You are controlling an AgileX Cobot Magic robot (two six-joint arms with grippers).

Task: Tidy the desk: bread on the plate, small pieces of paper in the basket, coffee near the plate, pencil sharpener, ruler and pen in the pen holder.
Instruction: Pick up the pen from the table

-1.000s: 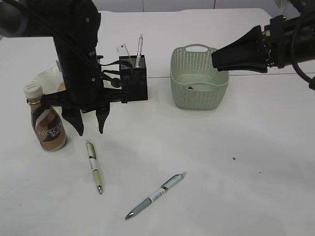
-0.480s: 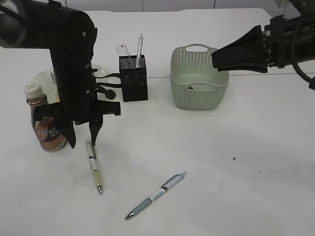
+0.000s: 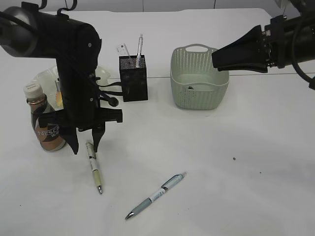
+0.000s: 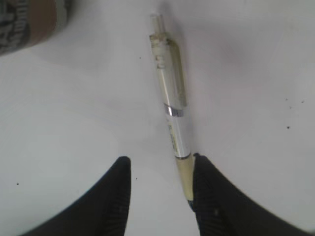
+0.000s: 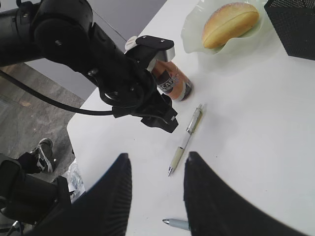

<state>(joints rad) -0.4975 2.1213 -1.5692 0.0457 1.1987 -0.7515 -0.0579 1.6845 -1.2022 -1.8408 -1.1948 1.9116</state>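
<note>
Bread [image 5: 230, 23] on plate [image 5: 197, 42] upper right of R wrist view, coffee [image 3: 44, 125] beside it: done. Two pens left on desk [image 3: 221, 187]: cream pen [image 3: 93, 167] lower left, grey pen [image 3: 155, 195] bottom centre. L gripper [image 3: 86, 145] open over cream pen, not gripping. R gripper [image 5: 155, 196] open, empty, upper right by basket [image 3: 199, 78].

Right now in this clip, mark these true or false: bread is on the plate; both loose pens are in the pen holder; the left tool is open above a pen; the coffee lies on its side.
1. The bread is on the plate. True.
2. Both loose pens are in the pen holder. False: the cream pen and the grey pen lie on the desk.
3. The left tool is open above the cream pen. True.
4. The coffee lies on its side. False: it stands upright.
</note>
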